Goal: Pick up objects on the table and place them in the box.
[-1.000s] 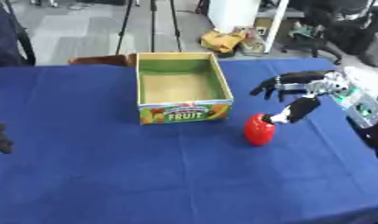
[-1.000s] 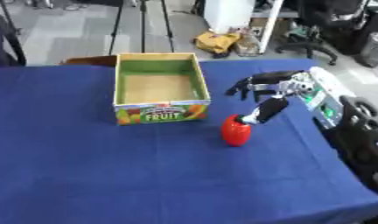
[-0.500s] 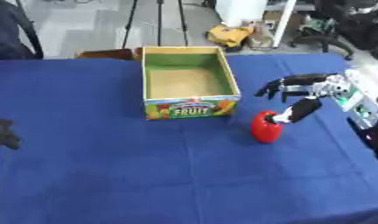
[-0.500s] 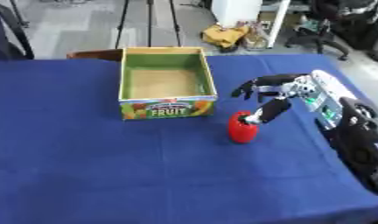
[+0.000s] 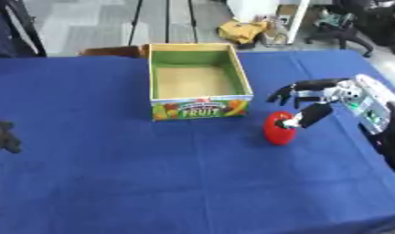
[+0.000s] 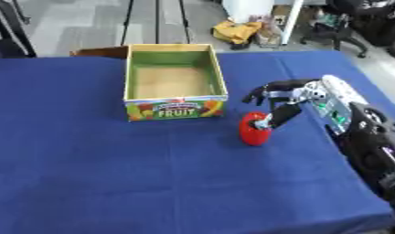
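A red rounded fruit (image 5: 278, 129) stands on the blue table (image 5: 152, 183), just right of the box's front corner. The cardboard box (image 5: 199, 109) has green inner walls, a "FRUIT" label on its front, and an empty floor. My right hand (image 5: 322, 93) reaches in from the right edge. Its fingers (image 5: 284, 93) spread out above and behind the fruit, and its thumb (image 5: 309, 116) touches the fruit's upper right side. The fingers are not curled round the fruit. My left hand (image 5: 2, 137) shows as a dark shape at the left edge, far from the box and the fruit.
Beyond the table's far edge are a grey floor, tripod legs (image 5: 167, 20), a yellow bag (image 5: 242, 31) and an office chair (image 5: 344, 23). A brown chair back (image 5: 113, 51) stands right behind the box. Bare blue cloth fills the front half of the table.
The whole picture has shifted a little, so the camera moved. The right hand stays beside the red fruit with its thumb on it.
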### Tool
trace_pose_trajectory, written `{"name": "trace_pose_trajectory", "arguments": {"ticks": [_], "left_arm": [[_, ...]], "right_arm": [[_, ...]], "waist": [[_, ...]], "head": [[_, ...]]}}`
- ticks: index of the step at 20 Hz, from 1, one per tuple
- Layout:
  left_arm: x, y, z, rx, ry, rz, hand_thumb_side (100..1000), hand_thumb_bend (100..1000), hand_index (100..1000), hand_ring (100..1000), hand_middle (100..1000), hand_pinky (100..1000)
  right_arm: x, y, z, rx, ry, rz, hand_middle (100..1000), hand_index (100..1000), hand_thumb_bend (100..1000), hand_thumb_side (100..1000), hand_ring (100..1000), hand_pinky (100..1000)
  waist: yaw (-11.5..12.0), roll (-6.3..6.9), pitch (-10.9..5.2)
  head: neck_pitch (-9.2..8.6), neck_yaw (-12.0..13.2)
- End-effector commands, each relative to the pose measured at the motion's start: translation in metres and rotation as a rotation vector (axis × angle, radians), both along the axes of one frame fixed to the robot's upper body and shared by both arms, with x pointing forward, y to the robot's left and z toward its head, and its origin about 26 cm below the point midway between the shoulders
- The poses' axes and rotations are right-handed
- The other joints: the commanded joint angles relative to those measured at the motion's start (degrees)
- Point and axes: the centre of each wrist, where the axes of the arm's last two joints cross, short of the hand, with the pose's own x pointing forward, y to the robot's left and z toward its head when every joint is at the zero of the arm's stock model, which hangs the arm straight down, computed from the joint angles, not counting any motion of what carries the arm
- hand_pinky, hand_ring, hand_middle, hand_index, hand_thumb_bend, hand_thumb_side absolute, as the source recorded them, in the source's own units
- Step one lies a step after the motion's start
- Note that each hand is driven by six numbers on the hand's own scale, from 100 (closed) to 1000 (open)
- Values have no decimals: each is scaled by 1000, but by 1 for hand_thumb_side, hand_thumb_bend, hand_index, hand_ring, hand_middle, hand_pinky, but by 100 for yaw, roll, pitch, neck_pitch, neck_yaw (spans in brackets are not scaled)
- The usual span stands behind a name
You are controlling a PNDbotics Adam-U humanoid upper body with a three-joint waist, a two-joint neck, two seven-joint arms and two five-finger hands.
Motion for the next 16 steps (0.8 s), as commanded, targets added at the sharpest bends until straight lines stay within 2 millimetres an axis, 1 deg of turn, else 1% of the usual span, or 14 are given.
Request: {"name": "trace_pose_trajectory", "arguments": {"ticks": [1,6,16], "left_arm": [[1,-1,10,-2,-31,-6,781,955,567,363,406,583],[1,-1,10,-3,-30,-8,782,954,566,362,406,583],[1,-1,10,-4,-30,-8,782,955,566,362,406,583]], "right_arm": [[1,-7,12,-22,-22,-6,914,983,264,670,851,662],[2,-7,6,-37,0,-3,915,984,285,699,853,663],[2,-7,-3,-77,18,3,917,989,328,713,856,654]], "waist": [[-1,14,-74],[7,26,-72],[20,44,-79]], "head": [[14,-17],[8,-26],[2,-33]]}}
